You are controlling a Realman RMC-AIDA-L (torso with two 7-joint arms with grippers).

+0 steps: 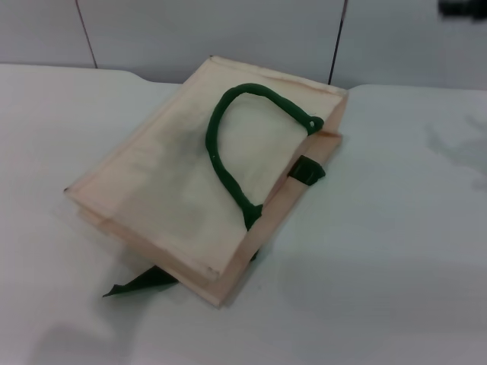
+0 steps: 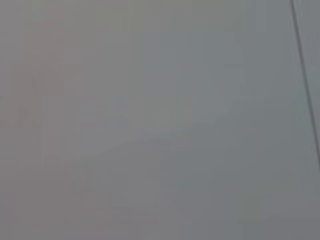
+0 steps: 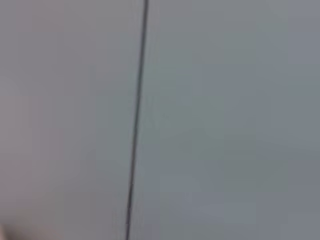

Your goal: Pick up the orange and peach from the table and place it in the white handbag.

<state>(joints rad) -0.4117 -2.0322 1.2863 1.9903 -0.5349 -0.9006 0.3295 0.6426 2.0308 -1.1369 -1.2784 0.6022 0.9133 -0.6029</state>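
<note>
Cream white handbag (image 1: 163, 179) flat on table (image 1: 396, 251) — green handle (image 1: 228, 144) on top

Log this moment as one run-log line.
white handbag: lying flat on table | orange: not visible | peach: not visible | left gripper: not in view | right gripper: partly in view

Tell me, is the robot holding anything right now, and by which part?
Cannot be told: neither gripper is clearly in view. The white handbag lies flat on the table, untouched.
</note>
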